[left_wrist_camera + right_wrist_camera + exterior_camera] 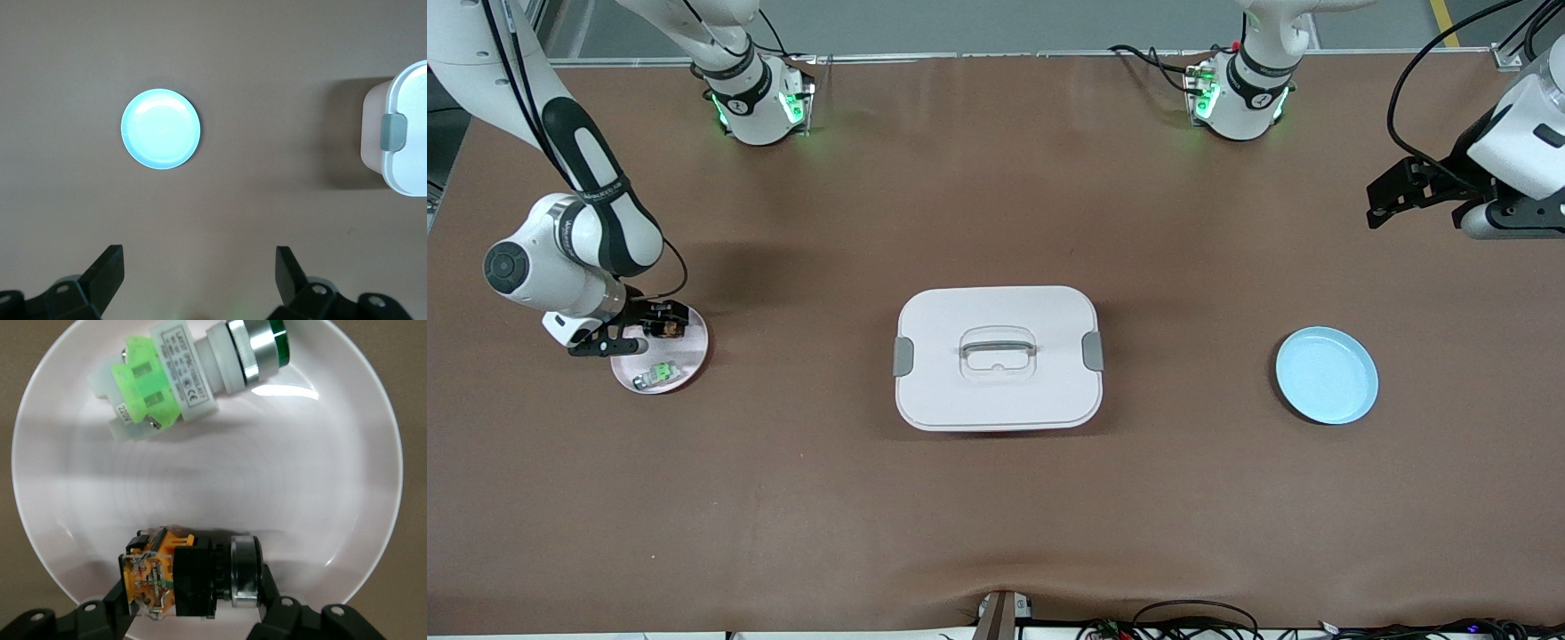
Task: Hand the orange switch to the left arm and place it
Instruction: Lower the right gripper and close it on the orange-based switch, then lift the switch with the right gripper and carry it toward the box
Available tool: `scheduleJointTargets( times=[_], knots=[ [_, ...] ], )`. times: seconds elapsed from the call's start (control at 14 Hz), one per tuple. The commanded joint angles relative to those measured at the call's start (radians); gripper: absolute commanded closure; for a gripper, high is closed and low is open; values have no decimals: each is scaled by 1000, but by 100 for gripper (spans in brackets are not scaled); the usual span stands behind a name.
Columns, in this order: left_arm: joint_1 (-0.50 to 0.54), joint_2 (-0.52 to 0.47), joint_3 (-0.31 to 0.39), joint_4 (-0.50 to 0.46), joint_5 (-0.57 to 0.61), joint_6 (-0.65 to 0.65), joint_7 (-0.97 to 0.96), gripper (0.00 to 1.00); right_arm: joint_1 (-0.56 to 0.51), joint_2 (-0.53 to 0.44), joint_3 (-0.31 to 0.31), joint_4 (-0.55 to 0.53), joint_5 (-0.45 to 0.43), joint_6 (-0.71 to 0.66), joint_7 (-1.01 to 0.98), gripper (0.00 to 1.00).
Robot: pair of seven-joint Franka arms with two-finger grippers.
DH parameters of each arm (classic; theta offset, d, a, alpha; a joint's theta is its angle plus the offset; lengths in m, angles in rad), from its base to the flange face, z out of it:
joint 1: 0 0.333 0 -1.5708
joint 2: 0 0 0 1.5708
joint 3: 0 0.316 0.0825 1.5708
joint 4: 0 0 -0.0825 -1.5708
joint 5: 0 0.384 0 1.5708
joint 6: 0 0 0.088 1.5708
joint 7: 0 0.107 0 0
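The orange switch (665, 328) is black with an orange end and a silver ring, and it lies sideways over the pink plate (694, 356), on the side farther from the front camera. My right gripper (663, 327) is low over that plate and shut on the switch. In the right wrist view the switch (180, 577) sits between the fingers (113, 597), which touch both its ends. I cannot tell whether it rests on the plate (320, 487). My left gripper (1383, 209) waits open and empty in the air at the left arm's end, seen too in its wrist view (200, 257).
A pale switch with a green centre (658, 373) lies on the same plate, nearer the front camera (180, 377). The white box (996, 396) with grey clips stands mid-table (407, 133). A blue plate (1327, 375) lies toward the left arm's end (161, 129).
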Motion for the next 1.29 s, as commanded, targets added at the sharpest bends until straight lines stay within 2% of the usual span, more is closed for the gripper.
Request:
scheduleJointTargets(
  times=[0.0, 0.29, 0.57, 0.93, 1.22],
  knots=[
    [6, 6, -2, 19, 0, -16, 11, 0, -6, 1, 9, 4, 13, -3, -11, 41],
    [6, 6, -2, 19, 0, -16, 10, 0, 0, -39, 12, 27, 4, -56, -11, 45],
    [6, 6, -2, 19, 0, -16, 10, 0, 40, -128, 12, 107, -1, -261, -8, 47],
    [6, 6, -2, 19, 0, -16, 10, 0, 76, -156, 14, 383, -1, -680, 4, 47],
    [6, 6, -4, 19, 0, -16, 10, 0, 168, -157, 15, 588, -16, -950, 201, 47]
  ],
)
